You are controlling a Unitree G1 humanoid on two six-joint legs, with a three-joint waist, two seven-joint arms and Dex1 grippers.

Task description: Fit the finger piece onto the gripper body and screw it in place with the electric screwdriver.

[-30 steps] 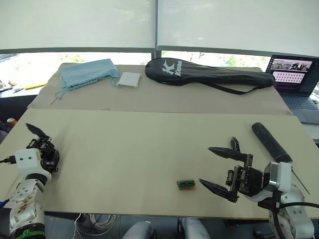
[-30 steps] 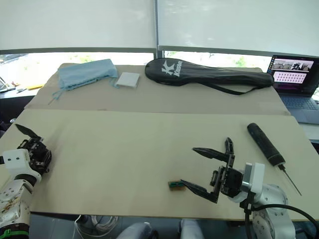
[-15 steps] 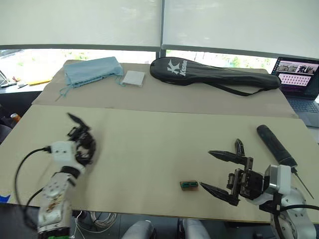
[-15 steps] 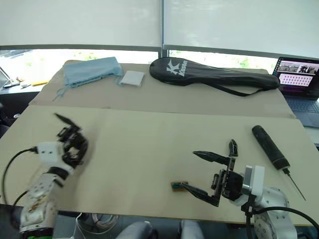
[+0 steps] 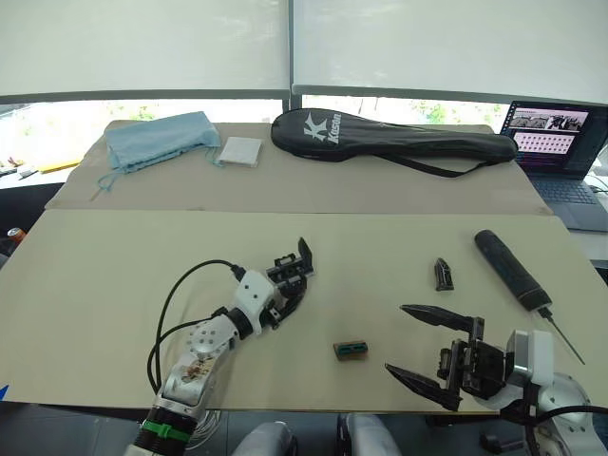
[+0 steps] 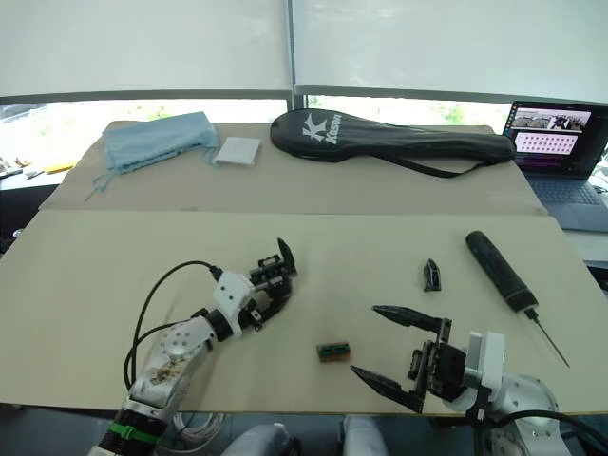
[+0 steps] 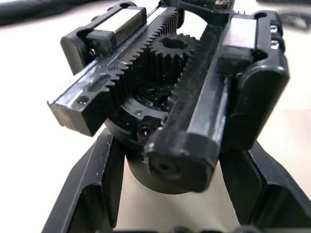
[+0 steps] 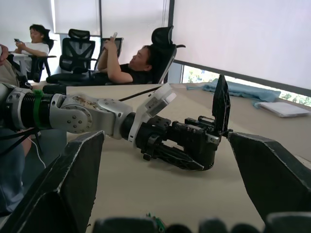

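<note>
- Left hand (image 5: 288,285) near the middle of the counter (image 5: 114,275), clenched on the gripper body (image 7: 165,97): two fingers flanking its round base in the left wrist view, racks and gear facing the camera.
- Gripper body's single pointed finger sticking up above the left hand.
- Right hand (image 5: 426,347) released, fingers spread wide, at the counter's near edge on the right, grasping nothing.
- Finger piece (image 5: 443,274) lying on the counter beyond the right hand, apart from it, between that hand and the electric screwdriver (image 5: 508,269).
- Electric screwdriver lying flat at the far right, thin bit pointing toward the near edge, untouched.
- Small green-and-brown box (image 5: 351,350) on the counter between the two hands.
- Underside of the gripper body's base hidden by the left fingers; contact with the counter impossible to tell.
</note>
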